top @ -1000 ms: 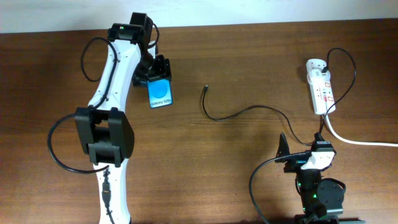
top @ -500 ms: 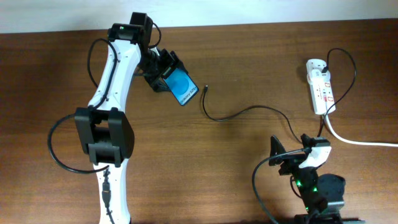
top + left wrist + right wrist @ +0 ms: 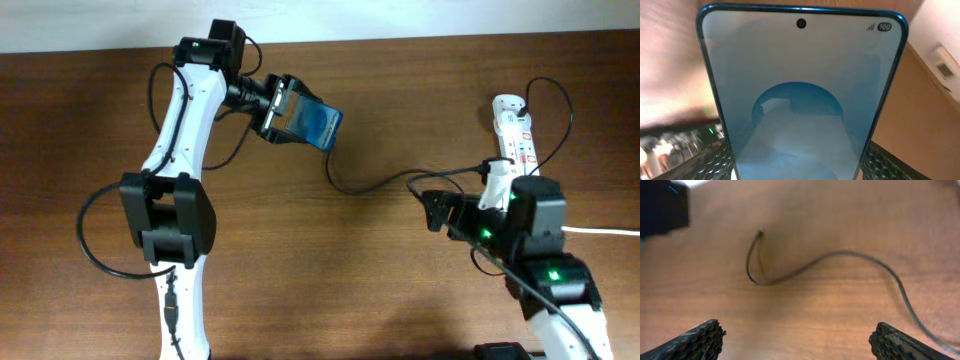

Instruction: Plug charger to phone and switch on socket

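in the left wrist view the phone (image 3: pixel 800 100) fills the frame and its lower end runs off the bottom edge. of the left end effector (image 3: pixel 288 108) only dark ribbed fingers (image 3: pixel 700 162) show, at the two lower corners. the background is a blur. from overhead the phone's held end is covered and its screen text is too small to read. the socket (image 3: pixel 515 120) has its near end hidden behind the right arm (image 3: pixel 530 225), and its switches are too small to tell on from off. the charger (image 3: pixel 830 257) leaves the right wrist view at the lower right, where the right end effector (image 3: pixel 797 342) is cut down to two tips.
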Available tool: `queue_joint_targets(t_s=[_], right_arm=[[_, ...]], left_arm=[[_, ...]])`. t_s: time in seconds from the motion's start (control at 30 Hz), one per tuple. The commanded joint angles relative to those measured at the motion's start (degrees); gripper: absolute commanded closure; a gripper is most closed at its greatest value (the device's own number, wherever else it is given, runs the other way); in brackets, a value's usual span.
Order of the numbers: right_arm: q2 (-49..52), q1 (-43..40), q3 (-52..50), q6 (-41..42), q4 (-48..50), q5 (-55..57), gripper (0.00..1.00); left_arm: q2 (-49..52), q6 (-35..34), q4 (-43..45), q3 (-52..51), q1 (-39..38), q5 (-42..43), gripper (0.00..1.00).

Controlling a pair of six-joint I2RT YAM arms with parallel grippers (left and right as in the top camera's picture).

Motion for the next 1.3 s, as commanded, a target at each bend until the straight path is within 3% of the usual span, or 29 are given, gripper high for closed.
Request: queue_joint_targets(t_s=[0.0,0.1,0.23,0.3,0.37,0.5,0.67,0.83,0.97,1.27], right_arm=[[3.5,0.3,1.1,0.3,0.1,-1.5,0.02],[7.5,0.3,1.1,0.3,-0.2,-4.4,0.02],[12.0,0.3,1.1,0.3,0.1,-7.1,0.02],[13.5,0.3,1.1,0.3,0.8,-10.2,0.02],[15.0,0.3,1.1,0.4,4.1,-17.1,0.01],[16.0,0.5,1.1,13.0,12.9,-18.1,0.04],[18.4,6.4,2.5,23.2,24.2,-15.4,0.16],[27.1,15.3,13.2,23.2,20.1,-7.4,0.2],[34.5,20.7,20.9,23.3,18.3,-3.5,0.31],[37.6,23.7,21.3,26.0,20.3,-0.2,0.4]], left_arm=[[0.0,-3.4,0.0,1.5,0.3,12.2,1.0],[0.0,-7.0,0.0,1.5,0.3,13.5,1.0],[0.0,-6.9,0.0,1.5,0.3,12.4,1.0],[0.0,-6.6,0.0,1.5,0.1,7.5,1.0],[0.0,-5.6,-0.6,1.5,-0.4,-2.8,1.0],[0.0,-7.1,-4.0,1.5,-1.8,-13.5,1.0],[0.0,-8.5,-5.2,1.5,-3.7,-14.1,1.0],[0.0,-8.9,-7.0,1.5,-4.7,-14.1,1.0],[0.0,-8.9,-9.1,1.5,-4.7,-14.1,1.0],[0.0,-8.2,-9.2,1.5,-7.8,-14.1,1.0]])
